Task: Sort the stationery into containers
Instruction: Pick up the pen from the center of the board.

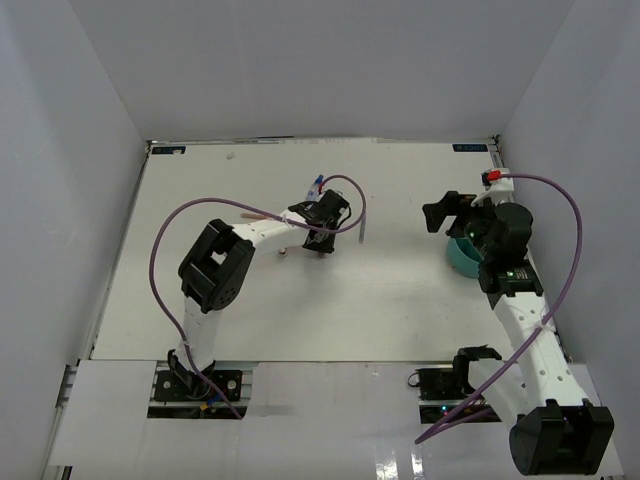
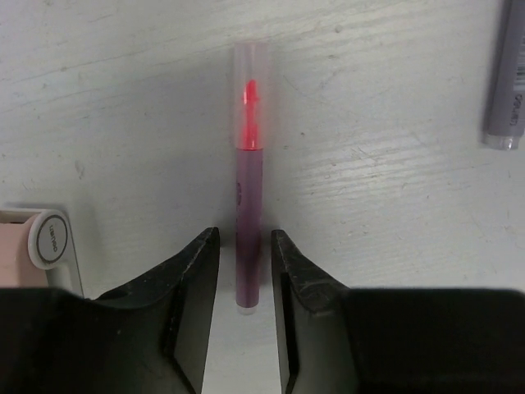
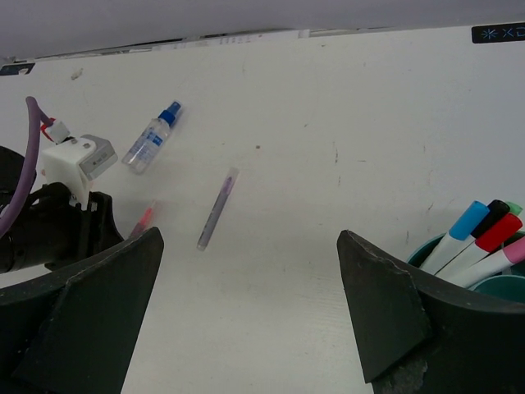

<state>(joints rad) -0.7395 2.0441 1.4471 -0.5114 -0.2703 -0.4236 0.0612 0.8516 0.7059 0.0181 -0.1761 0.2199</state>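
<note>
A purple-bodied pen with a clear cap and red tip (image 2: 248, 164) lies flat on the white table. My left gripper (image 2: 244, 238) is lowered over its rear end, the jaws narrowly open with a thin gap on each side. In the top view this gripper (image 1: 322, 236) is at the table's middle. A pinkish stapler lies just left of it. A grey-purple pen (image 3: 217, 209) and a small blue-capped clear bottle (image 3: 152, 138) lie nearby. My right gripper (image 3: 250, 238) is wide open and empty, beside the teal bowl (image 1: 460, 260), which holds several markers (image 3: 484, 238).
White walls enclose the table on three sides. The grey pen's end (image 2: 507, 90) lies to the right of my left fingers. My left arm's purple cable (image 1: 170, 225) loops over the table's left half. The right arm stands over the bowl.
</note>
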